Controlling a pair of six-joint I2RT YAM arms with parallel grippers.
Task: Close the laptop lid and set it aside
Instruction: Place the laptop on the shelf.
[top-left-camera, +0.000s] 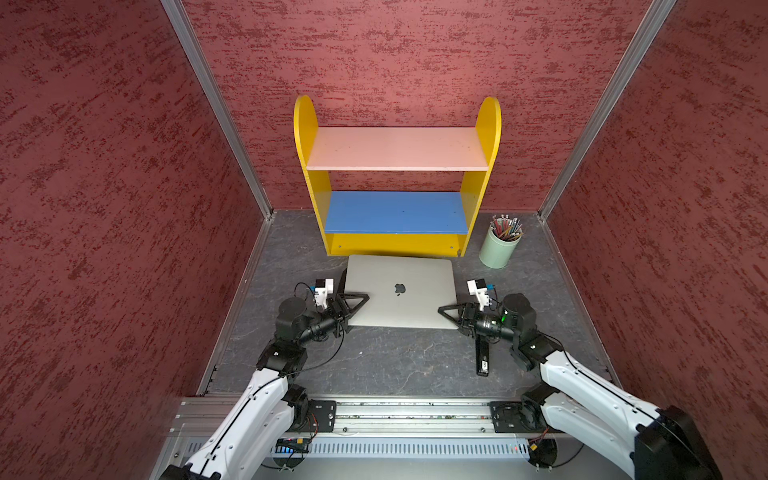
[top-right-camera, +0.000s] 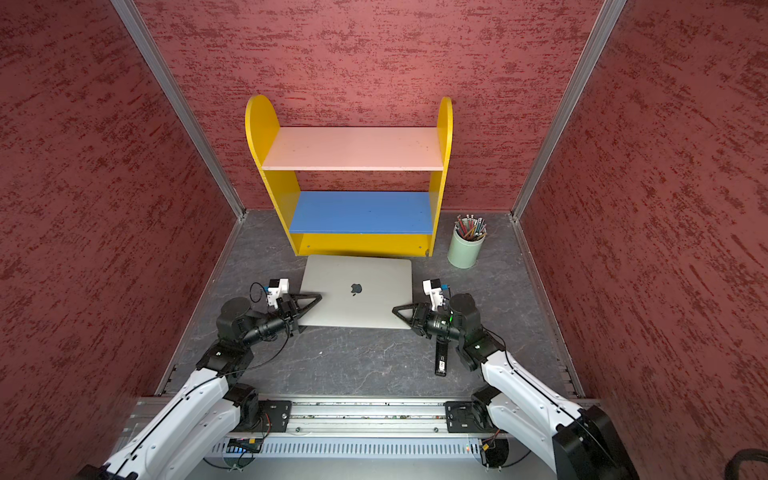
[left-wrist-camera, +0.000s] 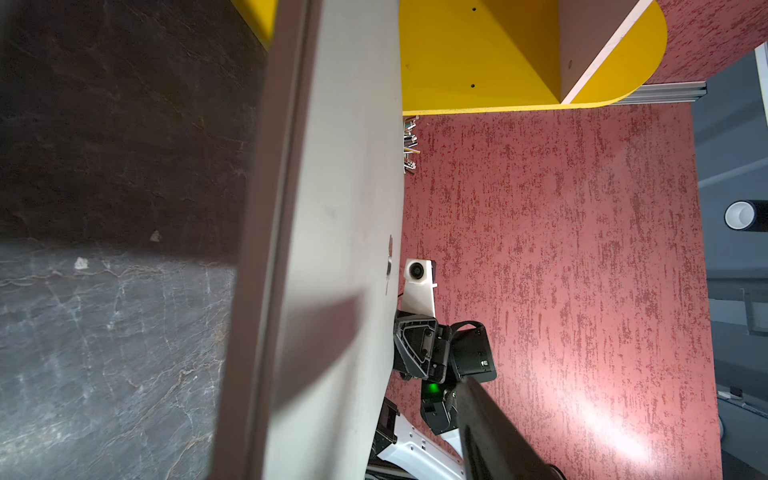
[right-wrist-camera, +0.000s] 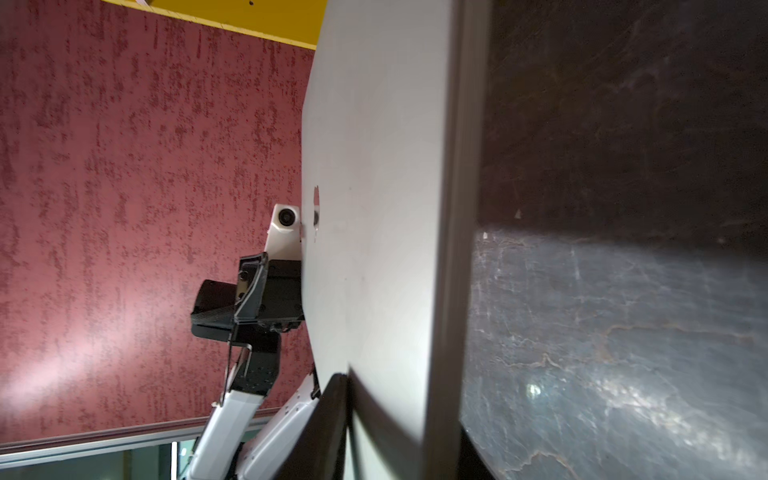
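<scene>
left gripper (top-left-camera: 360, 300), right gripper (top-left-camera: 445, 311): laptop (top-left-camera: 401, 309) between

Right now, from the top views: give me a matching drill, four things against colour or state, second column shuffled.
Things:
1. laptop
2. cup
3. stapler
4. lower shelf board

Colour or state:
A. blue
B. black
C. pale green
D. silver-grey, closed

Pairs: 1-D, 2-C, 3-B, 4-A
</scene>
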